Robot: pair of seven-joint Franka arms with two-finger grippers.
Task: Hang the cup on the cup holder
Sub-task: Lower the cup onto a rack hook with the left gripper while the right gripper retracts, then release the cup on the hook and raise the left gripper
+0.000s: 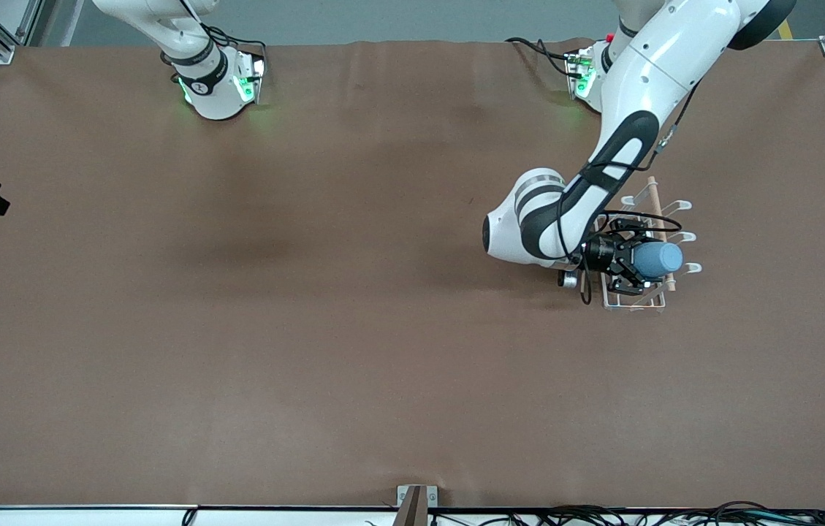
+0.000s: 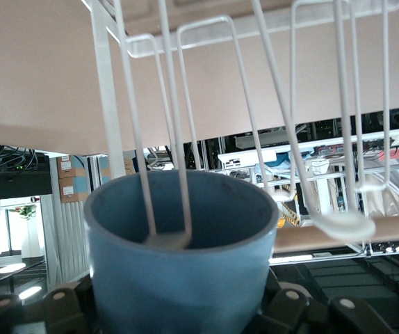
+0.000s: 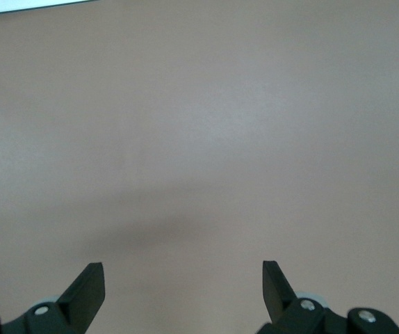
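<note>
The light-blue cup (image 1: 659, 259) is held sideways in my left gripper (image 1: 637, 263), which is shut on it over the white wire cup holder (image 1: 633, 307). In the left wrist view the cup (image 2: 178, 285) fills the foreground with its mouth open toward the rack. One loop-tipped prong (image 2: 166, 240) reaches into that mouth. The holder's wooden rod (image 2: 394, 229) runs beside the cup, and it also shows in the front view (image 1: 653, 188). My right gripper (image 3: 183, 282) is open and empty above bare table and waits; it shows at the left edge of the front view.
The cup holder stands toward the left arm's end of the brown table (image 1: 310, 292). Other prongs (image 1: 682, 205) stick out on the side away from the arm. The right arm's base (image 1: 215, 80) stands at the table's back edge.
</note>
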